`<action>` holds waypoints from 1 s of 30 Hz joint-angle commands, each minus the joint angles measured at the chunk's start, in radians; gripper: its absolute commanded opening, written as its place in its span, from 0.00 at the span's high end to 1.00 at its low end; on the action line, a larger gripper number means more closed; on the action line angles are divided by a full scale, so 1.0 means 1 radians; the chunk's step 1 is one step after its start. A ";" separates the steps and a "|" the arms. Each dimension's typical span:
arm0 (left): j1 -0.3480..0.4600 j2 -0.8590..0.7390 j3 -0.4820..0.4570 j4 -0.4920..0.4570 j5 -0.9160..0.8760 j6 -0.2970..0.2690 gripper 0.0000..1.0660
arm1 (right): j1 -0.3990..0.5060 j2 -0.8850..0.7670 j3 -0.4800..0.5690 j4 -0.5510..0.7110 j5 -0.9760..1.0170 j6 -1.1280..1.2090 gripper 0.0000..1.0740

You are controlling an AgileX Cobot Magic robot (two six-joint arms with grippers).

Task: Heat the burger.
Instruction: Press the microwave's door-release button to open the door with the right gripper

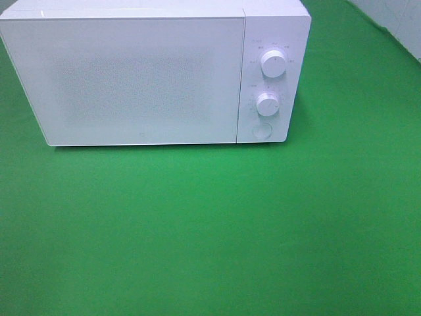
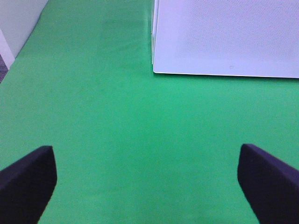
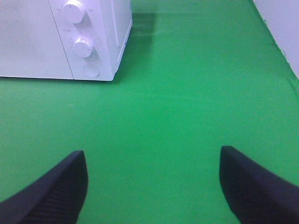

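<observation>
Standby before a shut microwave [image 1: 141, 79]: left gripper [image 2: 147, 163] and right gripper [image 3: 153, 161] both spread wide, holding nothing.
Each gripper hangs over bare green bench [image 1: 210, 230], with nothing between its fingers. The left one looks toward the door end of the microwave, the right one toward the control end. The door [image 1: 125, 79] is closed, and its white front is too frosted to see through. Beside it sit an upper dial [image 1: 273, 64], a lower dial [image 1: 267, 104] and a round button [image 1: 262, 130] underneath. The burger appears in no view, so I cannot tell whether it is behind the door or off the bench. If it is inside, the step in hand is probably starting the heat, which calls for the right gripper to close squarely on a dial and turn it. Otherwise, the door must be opened first, likely with the button.
</observation>
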 commanded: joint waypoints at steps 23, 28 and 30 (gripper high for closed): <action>0.005 -0.015 0.003 -0.001 -0.003 -0.002 0.08 | -0.041 -0.027 0.002 -0.015 0.000 0.020 0.29; 0.005 -0.015 0.003 -0.001 -0.003 -0.002 0.08 | -0.041 -0.027 0.002 -0.015 0.000 0.021 0.29; 0.005 -0.015 0.003 -0.001 -0.003 -0.002 0.08 | -0.041 -0.027 0.002 -0.014 -0.002 0.025 0.29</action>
